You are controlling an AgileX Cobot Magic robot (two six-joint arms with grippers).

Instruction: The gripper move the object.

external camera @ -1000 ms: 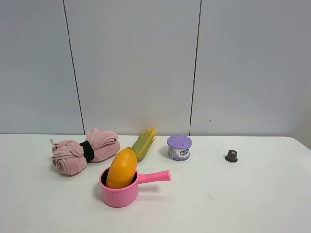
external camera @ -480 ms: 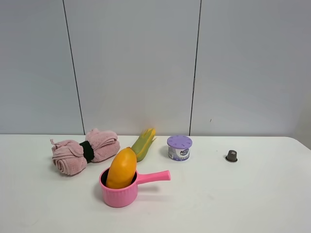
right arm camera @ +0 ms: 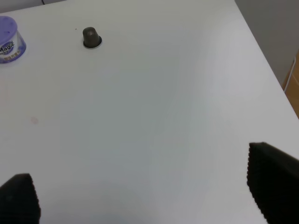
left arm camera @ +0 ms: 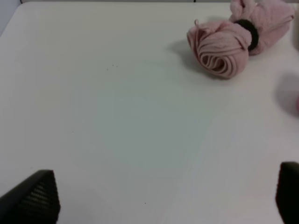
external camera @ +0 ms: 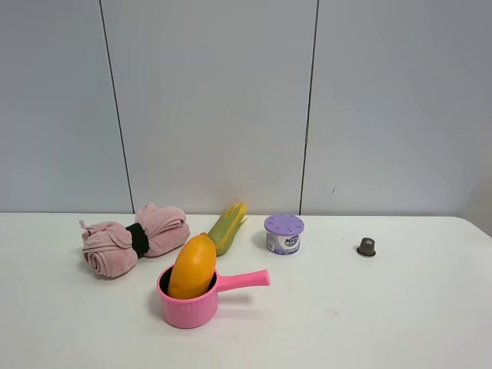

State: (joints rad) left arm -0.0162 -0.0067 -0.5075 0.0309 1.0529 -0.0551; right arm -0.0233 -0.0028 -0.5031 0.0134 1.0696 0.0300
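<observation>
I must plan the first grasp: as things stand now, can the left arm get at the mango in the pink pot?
Probably yes. The mango stands tilted in the pink pot, its upper half clear above the rim. The left gripper is open over bare table. The pink towel roll lies behind the pot, not in front.
</observation>
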